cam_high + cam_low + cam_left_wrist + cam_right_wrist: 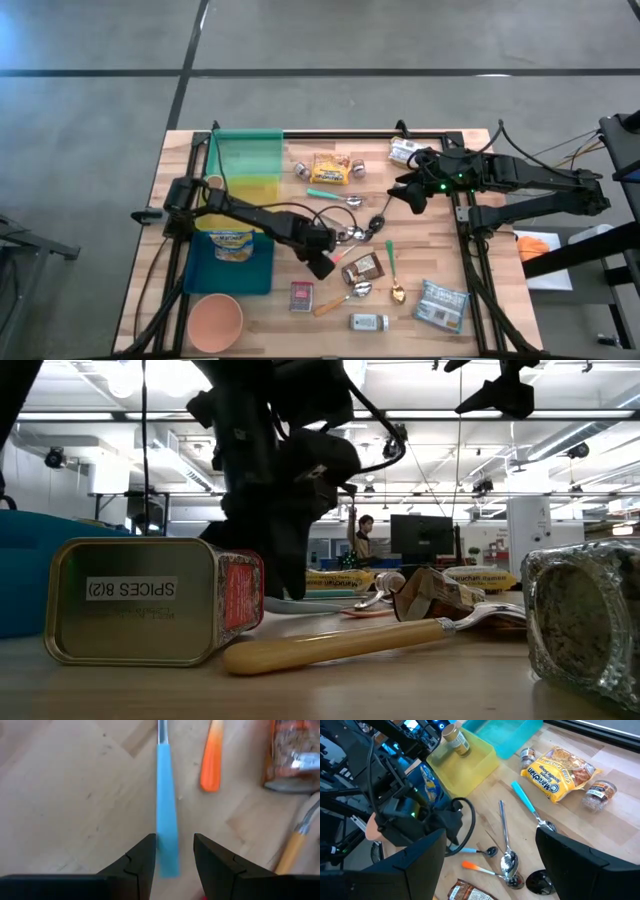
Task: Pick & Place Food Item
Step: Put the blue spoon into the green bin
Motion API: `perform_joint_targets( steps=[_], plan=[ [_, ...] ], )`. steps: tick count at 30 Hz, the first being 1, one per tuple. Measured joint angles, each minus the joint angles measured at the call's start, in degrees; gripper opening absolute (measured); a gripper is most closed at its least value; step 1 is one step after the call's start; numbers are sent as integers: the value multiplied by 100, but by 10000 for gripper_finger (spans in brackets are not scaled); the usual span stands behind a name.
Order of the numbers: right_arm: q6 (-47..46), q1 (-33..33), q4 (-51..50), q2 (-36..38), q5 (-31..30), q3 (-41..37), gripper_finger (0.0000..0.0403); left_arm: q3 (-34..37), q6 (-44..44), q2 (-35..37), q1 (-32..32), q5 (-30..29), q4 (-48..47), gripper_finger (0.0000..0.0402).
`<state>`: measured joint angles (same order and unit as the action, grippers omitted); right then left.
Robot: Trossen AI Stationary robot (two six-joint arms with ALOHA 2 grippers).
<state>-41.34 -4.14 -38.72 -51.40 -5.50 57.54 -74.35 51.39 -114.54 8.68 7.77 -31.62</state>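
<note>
My left gripper [174, 855] points steeply down near the table's middle [322, 262], open. Its two fingers stand on either side of the free end of a blue spoon handle [166, 820], which lies flat on the wood. An orange-handled spoon [212, 757] lies beside it. Food items lie around: a yellow noodle packet [330, 168], a brown packet [362, 268], a packet in the blue tray [250, 275], and a grey bag [441, 303]. My right gripper [408, 197] hangs raised at the right, wide open and with nothing between its fingers [492, 870].
A yellow-green bin [247, 160] with a jar stands at the far left, and a pink bowl [215, 320] at the near left. A spice tin [301, 296], a small jar [369, 322] and several spoons [350, 232] crowd the middle. Cables [300, 212] loop beside the left arm.
</note>
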Motion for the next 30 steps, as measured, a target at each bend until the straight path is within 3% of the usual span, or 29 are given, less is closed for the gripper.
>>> perform_joint_targets(
  steps=[5,11,14,21,30],
  plan=[
    [2,0,0,0,0,0,304,0,-44,-4,71,-491,-407,140],
    [0,-3,0,0,0,0,304,39,-64,-4,77,-628,-562,138],
    [0,-4,0,0,0,0,304,39,-67,-4,77,-655,-673,117],
    [0,-4,2,0,0,0,304,40,-504,4,75,-681,-673,25],
    [0,0,2,0,0,0,304,-6,-516,7,71,-687,-740,25]
  ],
)
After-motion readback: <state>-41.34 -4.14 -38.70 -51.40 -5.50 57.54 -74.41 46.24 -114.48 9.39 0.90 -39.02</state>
